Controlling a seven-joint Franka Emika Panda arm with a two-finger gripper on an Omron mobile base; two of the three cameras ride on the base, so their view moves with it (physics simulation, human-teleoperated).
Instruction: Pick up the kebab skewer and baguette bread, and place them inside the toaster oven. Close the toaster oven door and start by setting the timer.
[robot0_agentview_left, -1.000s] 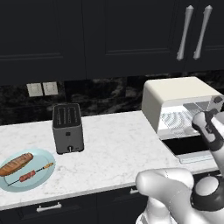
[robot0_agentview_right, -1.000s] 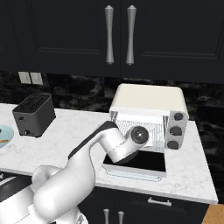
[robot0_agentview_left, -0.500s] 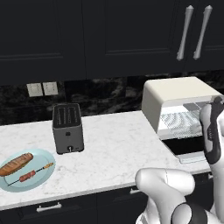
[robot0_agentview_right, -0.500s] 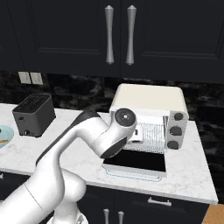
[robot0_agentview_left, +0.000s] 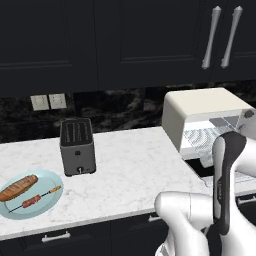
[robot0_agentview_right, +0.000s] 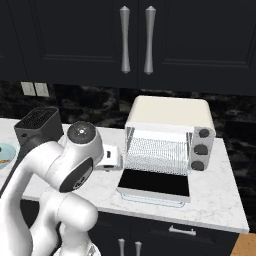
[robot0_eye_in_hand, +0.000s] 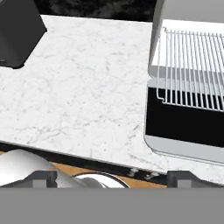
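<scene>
Zero food moved yet: kebab skewer & baguette bread sit on plate at counter far left. Toaster oven w/ door down, rack bare. Jaws apart, empty. Slot toaster stands between plate & oven.

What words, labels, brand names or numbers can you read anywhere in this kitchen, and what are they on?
None: no readable text appears anywhere in these views.
The toaster oven has three round knobs with no legible markings.
The slot toaster carries no visible brand or label.
The wall outlets and cabinet doors are blank.
</scene>
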